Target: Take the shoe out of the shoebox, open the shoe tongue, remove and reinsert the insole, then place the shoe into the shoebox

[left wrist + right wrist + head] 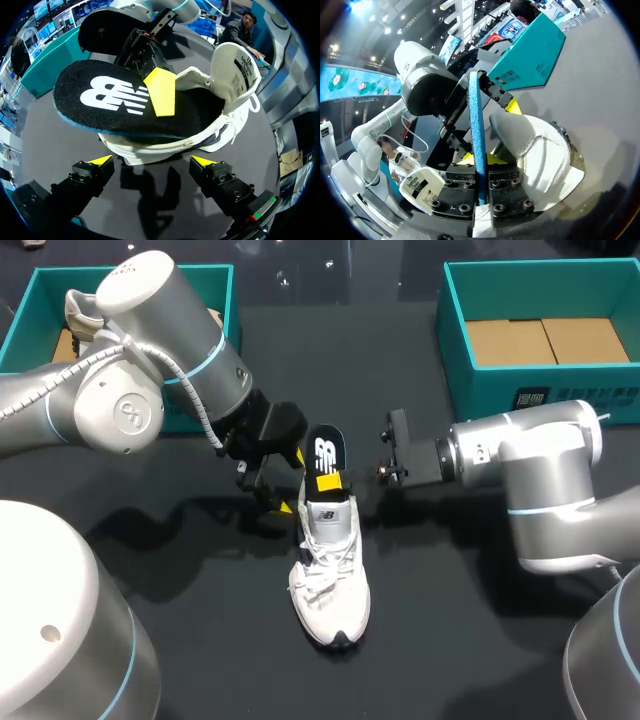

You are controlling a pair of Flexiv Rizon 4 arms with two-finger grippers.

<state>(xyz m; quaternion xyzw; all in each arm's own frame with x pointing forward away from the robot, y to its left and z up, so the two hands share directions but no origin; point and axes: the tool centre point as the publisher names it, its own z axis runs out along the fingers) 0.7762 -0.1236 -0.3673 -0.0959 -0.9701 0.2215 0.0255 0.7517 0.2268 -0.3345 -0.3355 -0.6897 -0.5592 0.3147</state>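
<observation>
Centre of the tabletop (480,640): a white shoe (330,570) stands on its sole, toe near, heel far, outside both boxes. Its tongue (234,67) is raised. A black insole (322,448) juts out from the heel opening, its front end inside the shoe. The right pincer (481,165) is clamped on the insole, one yellow tip on its printed face. The left pincer (151,162) stands wide, just left of the heel, gripping nothing. Far left, a teal shoebox (20,325) holds a pale shoe (78,312), mostly hidden by the left arm. Far right, a second teal shoebox (520,390) shows its cardboard floor.
</observation>
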